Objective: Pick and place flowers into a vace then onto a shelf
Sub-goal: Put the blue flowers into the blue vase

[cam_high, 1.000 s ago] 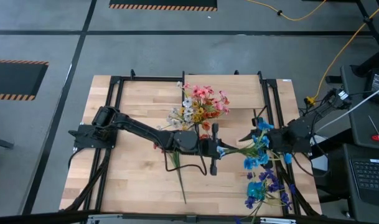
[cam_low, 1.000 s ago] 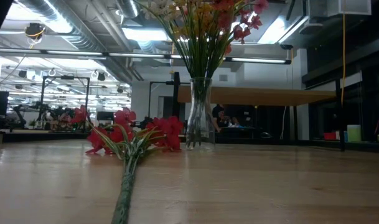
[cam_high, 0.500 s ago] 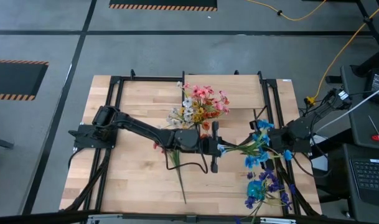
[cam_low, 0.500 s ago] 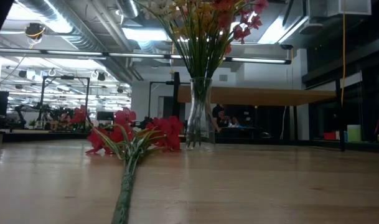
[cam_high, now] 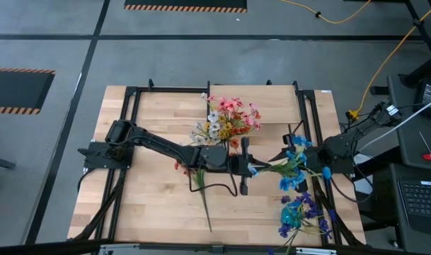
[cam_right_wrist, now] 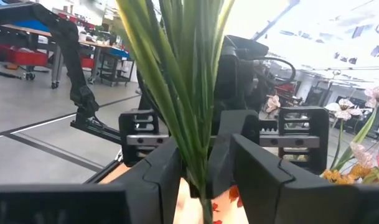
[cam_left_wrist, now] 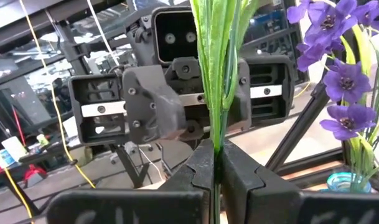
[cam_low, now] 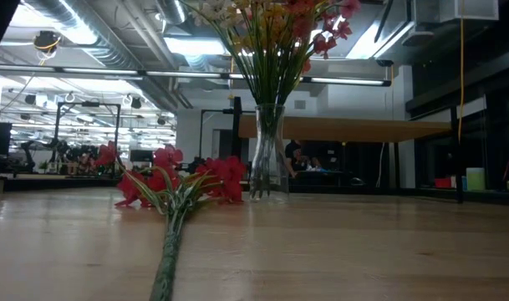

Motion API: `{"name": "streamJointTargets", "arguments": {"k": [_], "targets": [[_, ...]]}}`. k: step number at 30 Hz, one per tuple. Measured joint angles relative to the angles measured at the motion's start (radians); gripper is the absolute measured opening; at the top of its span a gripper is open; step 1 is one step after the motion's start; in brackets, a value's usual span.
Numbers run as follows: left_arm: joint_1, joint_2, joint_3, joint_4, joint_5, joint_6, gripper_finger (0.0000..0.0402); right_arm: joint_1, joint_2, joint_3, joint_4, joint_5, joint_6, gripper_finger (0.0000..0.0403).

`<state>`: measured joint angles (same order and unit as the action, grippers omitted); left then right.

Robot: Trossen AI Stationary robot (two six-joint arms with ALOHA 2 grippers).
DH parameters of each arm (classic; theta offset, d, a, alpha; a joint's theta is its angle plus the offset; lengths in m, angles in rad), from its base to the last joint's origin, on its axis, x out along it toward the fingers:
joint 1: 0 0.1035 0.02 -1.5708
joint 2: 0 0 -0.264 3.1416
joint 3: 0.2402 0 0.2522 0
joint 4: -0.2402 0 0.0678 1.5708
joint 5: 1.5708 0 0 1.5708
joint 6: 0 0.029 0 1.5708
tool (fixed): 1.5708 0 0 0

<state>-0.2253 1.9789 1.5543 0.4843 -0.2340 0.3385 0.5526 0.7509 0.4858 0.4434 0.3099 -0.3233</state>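
My left gripper [cam_high: 245,168] is at the table's middle, shut on the green stem of a blue-flowered spray [cam_high: 291,171] held above the table. My right gripper [cam_high: 281,159] faces it from the right. In the right wrist view its fingers [cam_right_wrist: 167,171] stand open on either side of the spray's stem and leaves [cam_right_wrist: 195,124]. A glass vase [cam_low: 268,150] holding several flowers [cam_high: 226,122] stands on the tabletop. A red spray [cam_high: 196,177] lies flat on the table, also in the low view [cam_low: 175,188]. The shelf [cam_low: 346,128] stands behind the vase. My left gripper pinches the spray's thin stem [cam_left_wrist: 215,140] between its two fingers, near the stem's bare end. The fingers come level from the table's left and lie roughly along the stem. The spray is lifted clear of the table, its blooms toward the right arm.
Purple sprays stand in a blue glass vase at the table's near right corner, and purple blooms show in the left wrist view [cam_left_wrist: 341,81]. Black frame posts [cam_high: 134,106] run along the table's left and right sides. Bare tabletop [cam_high: 151,205] lies at the near left.
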Motion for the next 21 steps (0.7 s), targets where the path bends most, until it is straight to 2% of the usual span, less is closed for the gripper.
{"name": "streamJointTargets", "arguments": {"k": [5,8,16,21], "targets": [[0.001,0.0,0.0,-0.007,-0.007,0.016,0.0008,0.0,0.0,0.0,0.003,0.0,-0.002,0.0135],[0.004,0.0,0.0,-0.01,-0.008,0.016,0.0008,0.0,0.0,0.0,0.003,0.0,-0.003,0.0118],[0.008,0.0,0.0,-0.018,-0.01,0.005,0.0012,0.0,0.0,0.0,0.0,0.0,-0.003,0.0012],[-0.003,0.0,0.0,-0.024,-0.012,0.005,0.0039,0.0,0.0,0.0,0.0,0.001,0.005,0.0013]]}}
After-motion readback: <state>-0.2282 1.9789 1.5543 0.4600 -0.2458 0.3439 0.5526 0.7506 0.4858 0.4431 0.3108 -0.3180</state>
